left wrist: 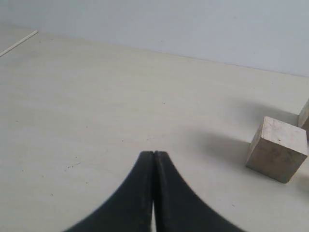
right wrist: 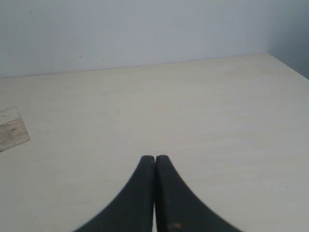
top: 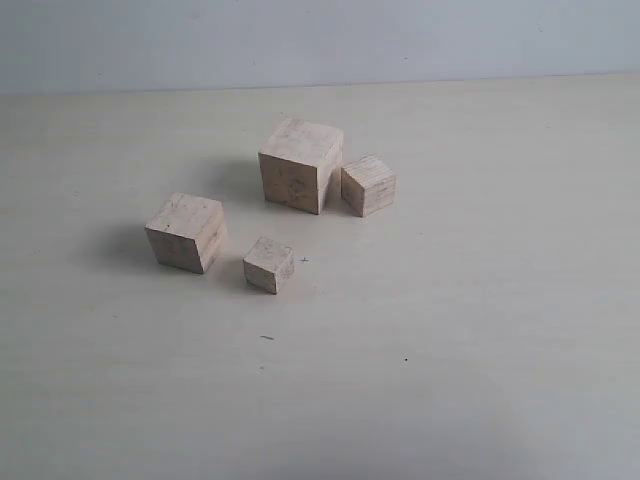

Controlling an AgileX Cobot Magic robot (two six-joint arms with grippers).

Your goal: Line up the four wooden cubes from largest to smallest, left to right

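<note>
Evidently, left gripper and right gripper are resting pinched closed, empty, since the cubes ahead are lying unsorted

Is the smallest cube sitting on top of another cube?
No, the smallest cube rests straight on the table.

Largest cube: pale unpainted wood, smudged faces, flat on the bench at the back, one vertical edge toward the camera. Third-size cube: close against its right side, touching or nearly so, faint grain lines on top. Second-largest cube: forward and to the left, well apart from those two, flat, dark marks on its side. Smallest cube: just right of that one, a narrow gap between, nearest the front. Not lined up by size.
</note>
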